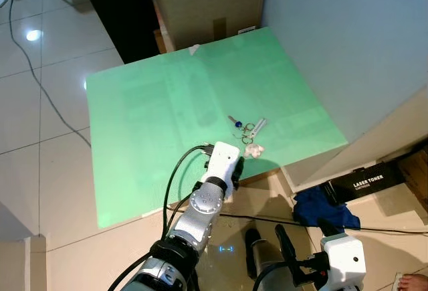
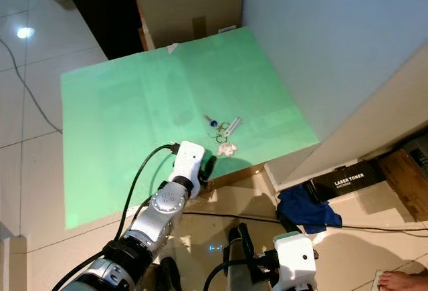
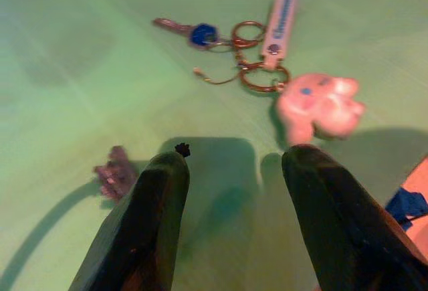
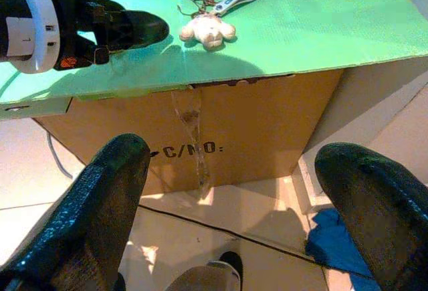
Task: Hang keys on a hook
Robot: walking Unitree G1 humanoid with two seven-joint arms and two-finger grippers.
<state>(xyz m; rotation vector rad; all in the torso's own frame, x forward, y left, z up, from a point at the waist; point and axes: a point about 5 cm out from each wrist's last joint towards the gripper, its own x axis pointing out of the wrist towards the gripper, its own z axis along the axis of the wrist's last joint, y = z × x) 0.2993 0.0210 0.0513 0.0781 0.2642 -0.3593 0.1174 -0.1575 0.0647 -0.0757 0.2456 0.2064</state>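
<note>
The bunch of keys [image 1: 246, 131] lies on the green sheet [image 1: 154, 110] near its front right edge. It has a blue-headed key [image 3: 194, 33], brass rings, a white strap tag [image 3: 279, 22] and a small white plush charm [image 3: 322, 105]. My left gripper [image 3: 234, 190] is open just short of the keys, over the sheet's front edge, with the plush charm beyond its fingertips. Low at the right, my right gripper [image 4: 234, 190] is open in front of the cardboard box [image 4: 221, 140] under the sheet. No hook is in sight.
The green sheet covers a cardboard box beside a pale wall [image 1: 348, 30]. A blue cloth [image 1: 324, 211] and a black toner box [image 1: 364, 180] lie on the floor at right. A dark cabinet [image 1: 127, 3] and another carton [image 1: 207, 3] stand behind. Cables run across the tiled floor [image 1: 40, 97].
</note>
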